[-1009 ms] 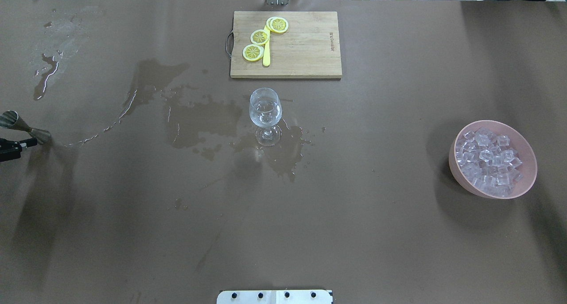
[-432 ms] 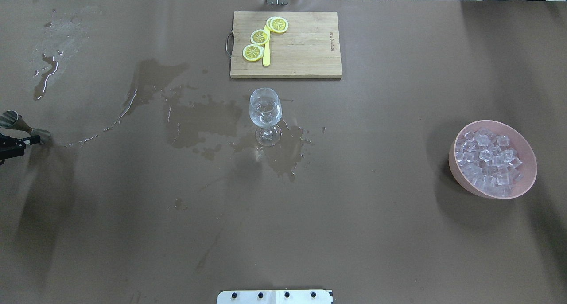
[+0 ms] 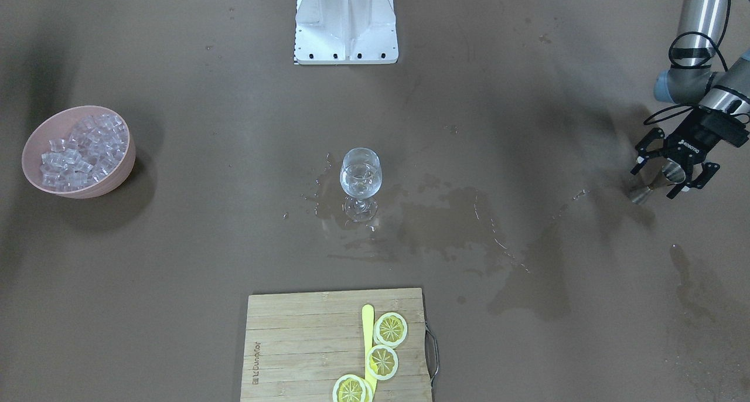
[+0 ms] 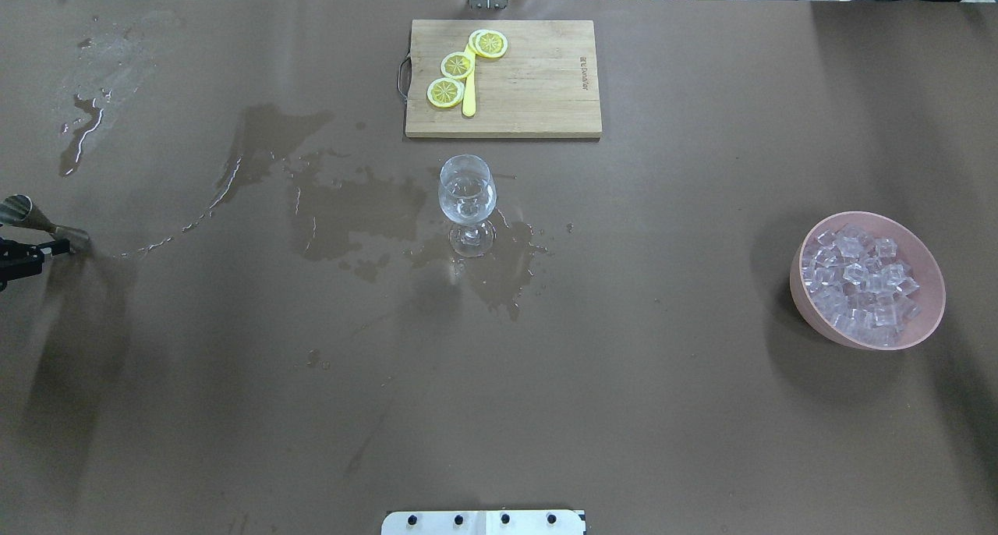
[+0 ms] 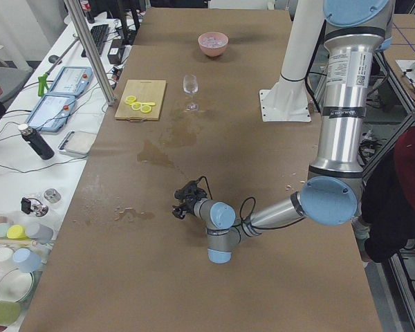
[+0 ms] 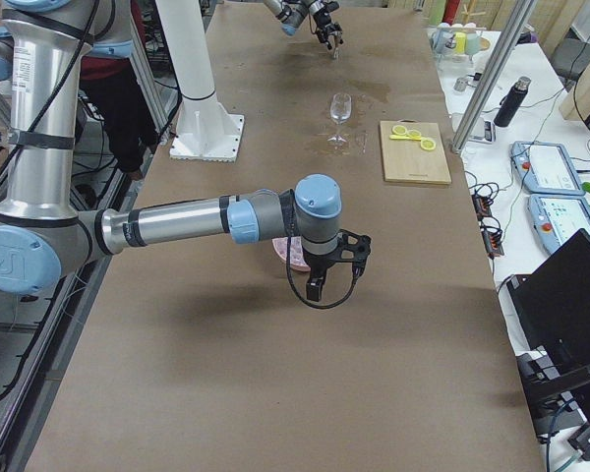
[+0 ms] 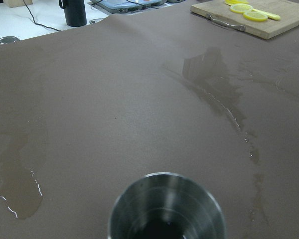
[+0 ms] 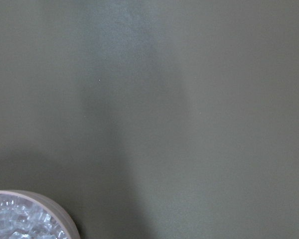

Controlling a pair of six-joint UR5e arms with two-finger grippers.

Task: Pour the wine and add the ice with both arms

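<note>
My left gripper (image 3: 668, 176) is keeping still, its fingers (image 3: 642, 157) clamped round the steel jigger (image 3: 650, 186). The wine glass (image 4: 467, 200), holding a little wine (image 3: 360, 179), stands well apart from those fingers, open wet worktop between. My right gripper (image 6: 332, 265) hangs beside the ice (image 4: 858, 281) bowl (image 4: 811, 317); it is wide open.

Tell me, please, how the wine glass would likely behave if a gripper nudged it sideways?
The wine glass is a wide bowl on a thin stem and small foot, so it would probably tip rather than slide. It stands in a puddle, so the foot may skid unpredictably. Being thin clear glass holding a little liquid, it looks fragile and spill-prone.
</note>
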